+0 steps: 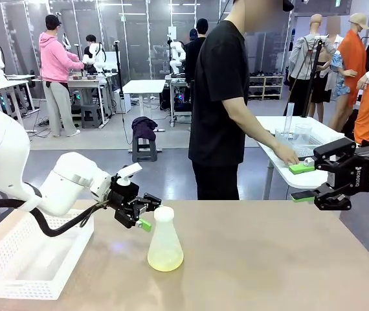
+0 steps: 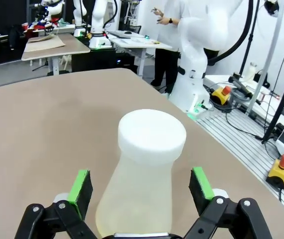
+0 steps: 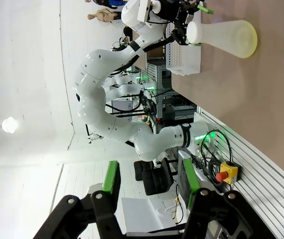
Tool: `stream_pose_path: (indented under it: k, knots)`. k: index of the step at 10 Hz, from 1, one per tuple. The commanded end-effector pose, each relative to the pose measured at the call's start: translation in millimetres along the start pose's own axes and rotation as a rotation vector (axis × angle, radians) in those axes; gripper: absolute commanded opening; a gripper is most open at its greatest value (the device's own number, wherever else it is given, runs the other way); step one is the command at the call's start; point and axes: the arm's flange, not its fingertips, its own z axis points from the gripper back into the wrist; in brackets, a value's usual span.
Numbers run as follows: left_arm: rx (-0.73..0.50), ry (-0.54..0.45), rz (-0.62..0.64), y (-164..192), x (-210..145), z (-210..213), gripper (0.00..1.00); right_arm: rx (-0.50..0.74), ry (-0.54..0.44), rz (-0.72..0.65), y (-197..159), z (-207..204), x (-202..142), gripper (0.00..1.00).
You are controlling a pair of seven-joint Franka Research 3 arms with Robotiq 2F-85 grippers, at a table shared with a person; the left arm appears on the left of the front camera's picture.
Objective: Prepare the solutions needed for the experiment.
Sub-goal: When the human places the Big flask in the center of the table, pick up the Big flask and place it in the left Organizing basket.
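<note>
The one marking with letters is pale print on the black body of the right gripper (image 1: pixel 303 183), at the right edge of the front view, and it reads ROBOTIQ. The flask (image 1: pixel 165 240) standing mid-table, its white stopper (image 2: pixel 152 135) and the white basket (image 1: pixel 16 272) at the near left carry no lettering or scale marks that can be made out. Nothing in the far room is legible either.
</note>
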Motion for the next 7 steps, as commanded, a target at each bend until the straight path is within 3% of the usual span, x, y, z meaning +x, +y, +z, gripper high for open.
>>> stream_pose_path:
  k: [1, 7]
  knots:
    - [-0.065, -0.056, 0.048, 8, -2, -2, 1.00, 0.004, 0.001, 0.011, 1, 0, 0, 0.62]
    - [-0.059, -0.120, -0.005, 16, -14, -22, 1.00, 0.004, 0.001, 0.011, 1, 0, 0, 0.62]
